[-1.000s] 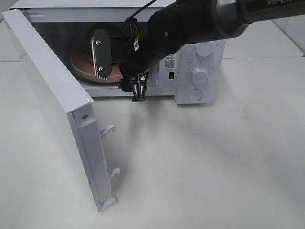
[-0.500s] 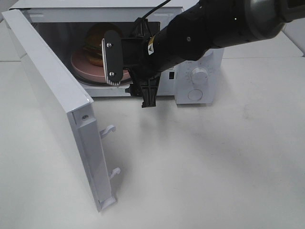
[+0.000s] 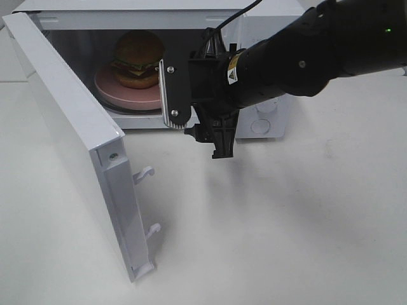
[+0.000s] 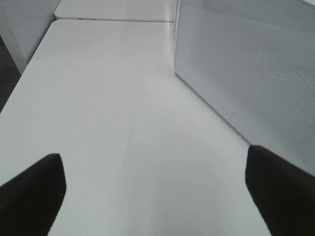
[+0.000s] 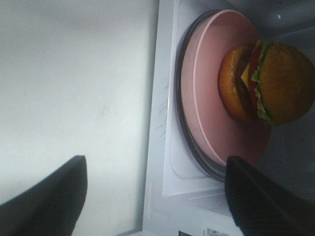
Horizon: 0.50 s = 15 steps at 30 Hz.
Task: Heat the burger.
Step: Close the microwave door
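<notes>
A: Where's the burger (image 3: 138,58)?

B: Inside the microwave (image 3: 267,19), upright on the pink plate (image 3: 108,87), towards the back of the cavity. Nothing is touching it.

A: And the right gripper (image 3: 197,136)?

B: Just outside the opening, in front of the control panel, above the table (image 3: 286,222). Its jaws are spread wide and hold nothing. Its wrist view looks between the fingers at the burger and plate, well clear of both.

A: The left gripper (image 4: 155,196)?

B: Spread too, and empty. It hovers over bare table beside the open door's perforated outer face.

A: So which step is this?

B: I'd say loading is done. What's in hand looks like getting the right arm clear so the door (image 3: 70,127) can close. It stands wide open, swung out to the left, latch hooks facing right.

A: What does the next move call for?

B: Probably a push on the door's outer face near its free edge, swinging it until the hooks catch. The right arm must be out of the door's path first. After that, a knob (image 3: 261,124) needs turning; the arm hides most of the panel.
</notes>
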### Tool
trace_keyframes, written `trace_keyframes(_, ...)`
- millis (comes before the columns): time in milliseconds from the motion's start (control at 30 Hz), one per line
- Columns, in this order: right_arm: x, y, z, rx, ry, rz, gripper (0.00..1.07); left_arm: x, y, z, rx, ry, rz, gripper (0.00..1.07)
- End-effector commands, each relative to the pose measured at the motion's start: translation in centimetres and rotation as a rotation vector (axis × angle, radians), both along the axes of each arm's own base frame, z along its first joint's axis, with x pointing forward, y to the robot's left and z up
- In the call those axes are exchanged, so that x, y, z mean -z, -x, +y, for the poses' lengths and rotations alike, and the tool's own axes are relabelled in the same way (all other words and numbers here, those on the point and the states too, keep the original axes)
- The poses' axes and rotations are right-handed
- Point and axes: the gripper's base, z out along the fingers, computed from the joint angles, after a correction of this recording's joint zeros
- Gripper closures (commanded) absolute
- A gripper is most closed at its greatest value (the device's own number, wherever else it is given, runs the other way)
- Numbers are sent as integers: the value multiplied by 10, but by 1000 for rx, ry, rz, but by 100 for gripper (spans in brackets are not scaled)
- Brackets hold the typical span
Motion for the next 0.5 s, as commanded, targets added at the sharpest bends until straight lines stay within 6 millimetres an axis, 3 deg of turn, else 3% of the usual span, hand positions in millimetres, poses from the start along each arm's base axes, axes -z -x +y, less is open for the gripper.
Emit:
trace_keyframes(33, -8, 12, -9, 1, -19, -14, 31, 0, 0, 0, 7, 4, -12, 16)
trace_keyframes(500, -19, 47, -37, 80, -96, 34, 31, 0, 0, 0, 7, 4, -12, 16)
